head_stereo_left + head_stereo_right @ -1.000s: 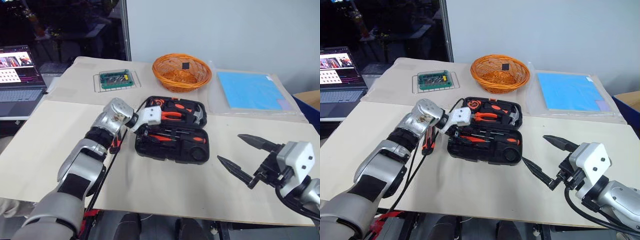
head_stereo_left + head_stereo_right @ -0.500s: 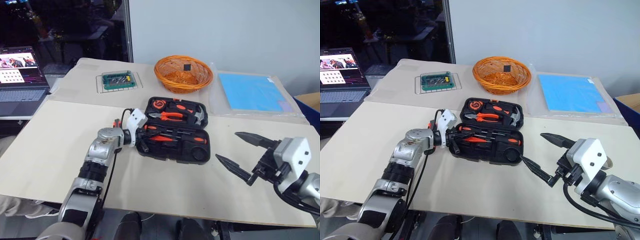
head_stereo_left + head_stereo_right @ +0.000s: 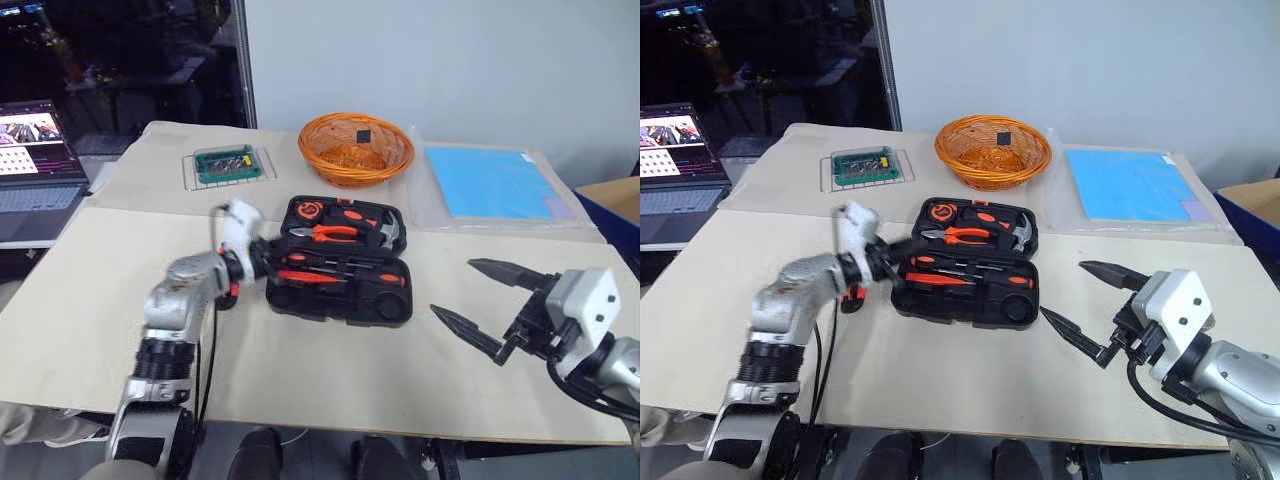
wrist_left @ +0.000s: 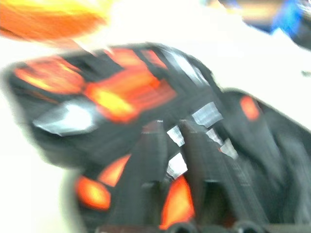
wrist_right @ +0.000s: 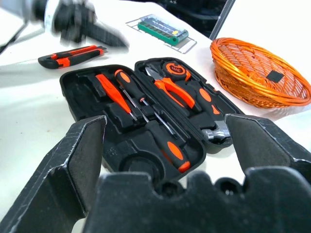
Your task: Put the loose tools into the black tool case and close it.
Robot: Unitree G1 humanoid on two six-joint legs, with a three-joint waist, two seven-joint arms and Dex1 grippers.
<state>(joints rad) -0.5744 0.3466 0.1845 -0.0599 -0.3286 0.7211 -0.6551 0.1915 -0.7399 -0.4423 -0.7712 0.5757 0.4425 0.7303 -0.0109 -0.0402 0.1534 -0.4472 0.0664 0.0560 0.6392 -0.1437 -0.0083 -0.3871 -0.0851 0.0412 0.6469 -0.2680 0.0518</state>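
The black tool case (image 3: 340, 305) lies open in the middle of the table. Its near half holds three slim screwdrivers (image 5: 111, 93) with orange and black handles. Orange-handled pliers (image 5: 174, 92) and a hammer (image 5: 214, 132) sit in the far half. An orange-and-black utility knife (image 5: 73, 55) lies loose on the table just left of the case. My left gripper (image 3: 262, 257) hovers at the case's left edge, pointing across it, blurred by motion. My right gripper (image 3: 490, 298) stands wide open and empty to the right of the case.
An orange woven basket (image 3: 355, 148) stands behind the case. A green bit box (image 3: 228, 163) is at the back left, a blue sheet (image 3: 495, 182) at the back right. A laptop (image 3: 30, 150) sits off the table's left side.
My left arm has drawn back and leftward, from over the case's left part to its left edge, and its wrist has turned. The right arm has kept still. The camera has shifted slightly.
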